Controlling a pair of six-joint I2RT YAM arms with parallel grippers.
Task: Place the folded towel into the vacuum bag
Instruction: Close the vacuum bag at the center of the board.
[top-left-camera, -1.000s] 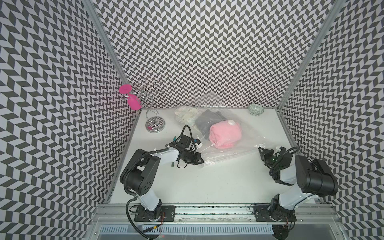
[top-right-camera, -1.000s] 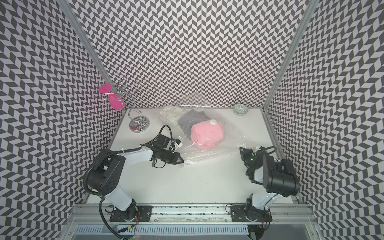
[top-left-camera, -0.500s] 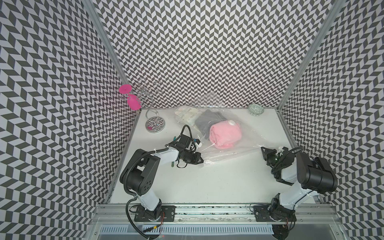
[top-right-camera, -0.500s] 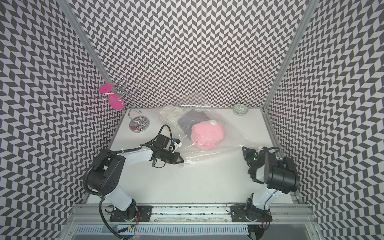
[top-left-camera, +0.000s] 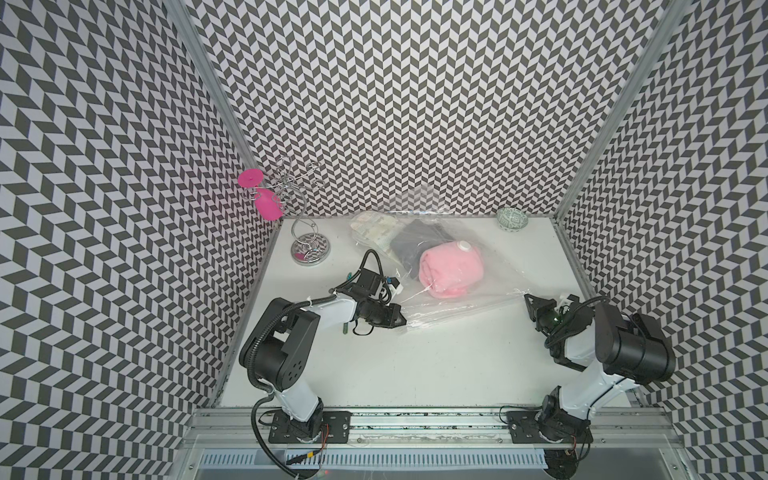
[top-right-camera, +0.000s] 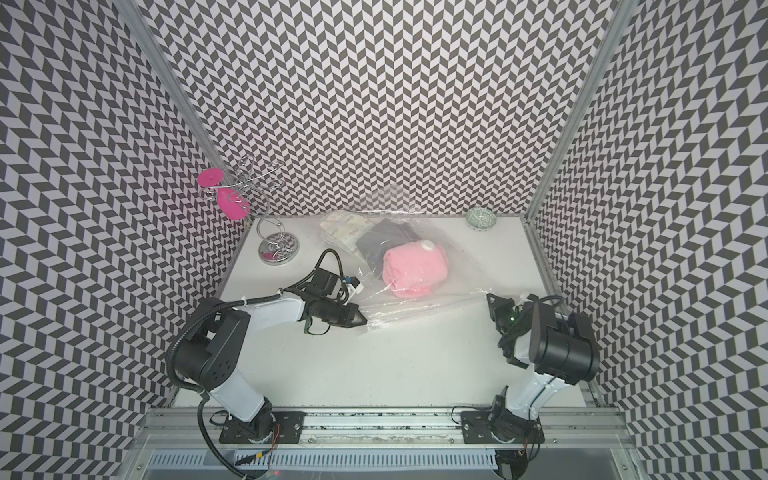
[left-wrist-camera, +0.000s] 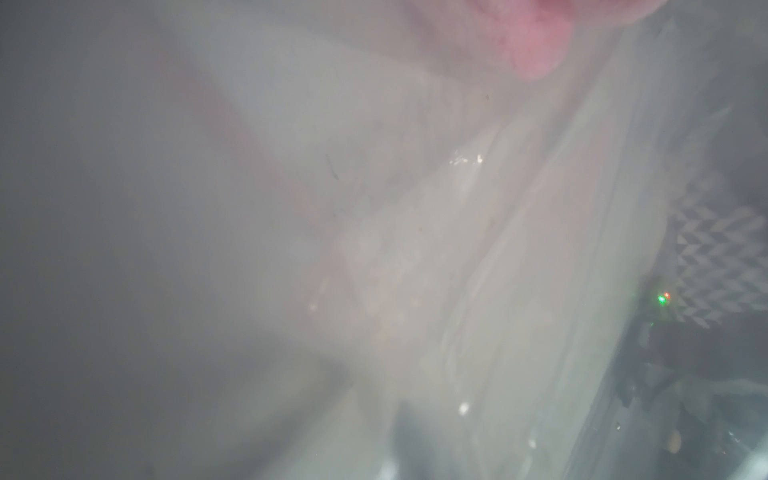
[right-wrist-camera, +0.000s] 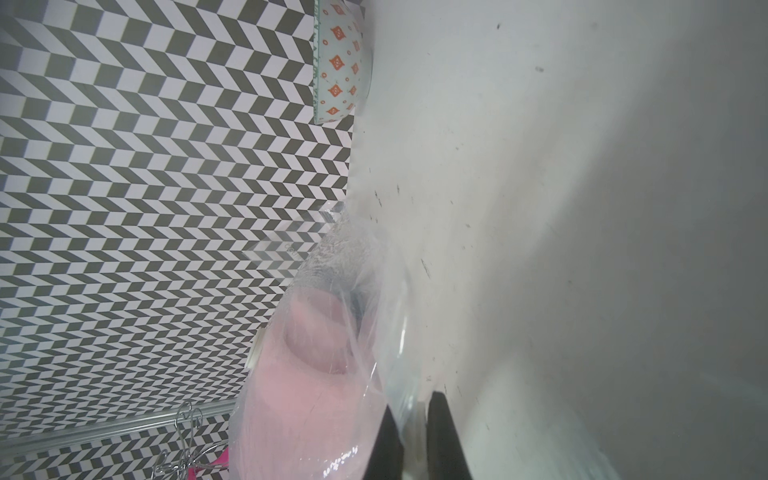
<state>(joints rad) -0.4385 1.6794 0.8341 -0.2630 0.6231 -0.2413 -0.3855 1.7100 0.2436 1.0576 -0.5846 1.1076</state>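
Pink towel (top-left-camera: 451, 272) already lies inside the bag (top-left-camera: 457, 309), my left pincer (top-left-camera: 401, 320) and right pincer (top-left-camera: 528, 299) both clamped shut on its near edge; risk: slick film slips out, or uneven pull tips towel back out.

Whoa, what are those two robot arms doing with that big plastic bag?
The two arms are packing a see-through vacuum bag that lies on the white table. The folded pink towel is already inside it, beside a dark grey cloth. The left claw pinches one near corner of the bag and the right claw pinches the other, both shut on the plastic.
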